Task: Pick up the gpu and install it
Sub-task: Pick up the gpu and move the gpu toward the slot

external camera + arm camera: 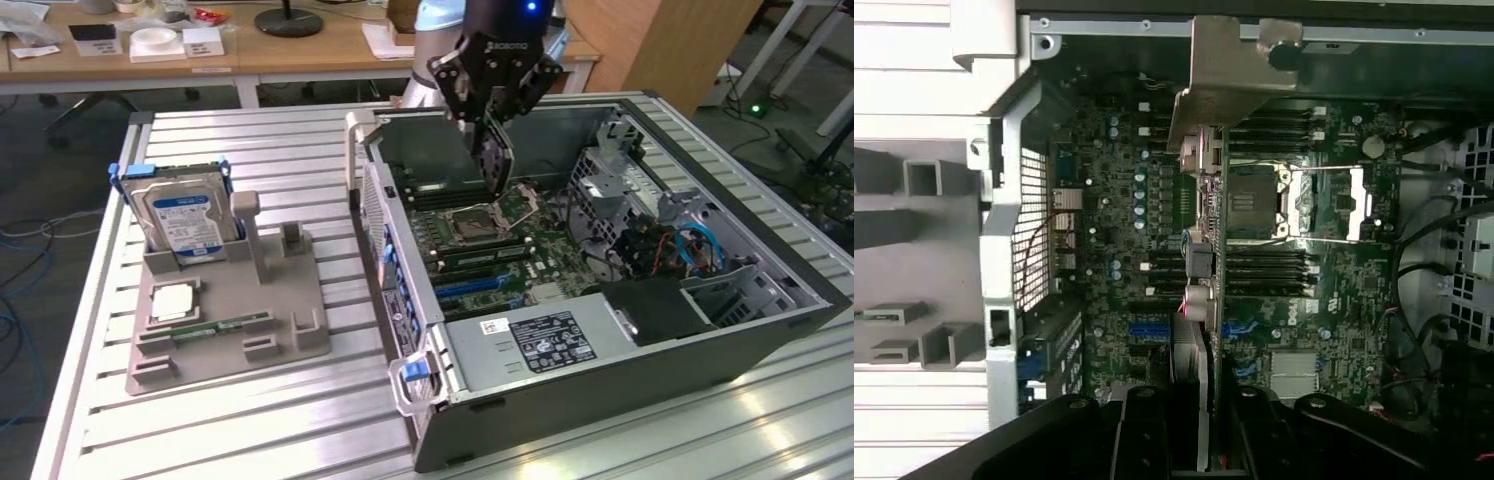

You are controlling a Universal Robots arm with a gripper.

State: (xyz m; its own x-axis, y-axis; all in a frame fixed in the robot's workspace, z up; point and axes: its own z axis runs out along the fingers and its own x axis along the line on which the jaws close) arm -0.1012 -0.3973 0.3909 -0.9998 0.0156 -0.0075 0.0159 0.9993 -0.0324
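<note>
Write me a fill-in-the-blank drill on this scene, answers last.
1. The claw is shut on the ____.
2. That card hangs over the green ____ inside the open computer case.
3. The hard drive stands ____ in the grey holder.
Answers: gpu; motherboard; upright.

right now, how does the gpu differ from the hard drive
Place: the gpu hangs in the gripper over the motherboard in the open computer case; the hard drive sits slotted in the grey holder outside it, on the exterior view's left.
Look: the gpu is a thin dark card with a silvery bracket; the hard drive is a thicker silver block with a blue-and-white label.
Shared: both stand on edge, not flat.
</note>
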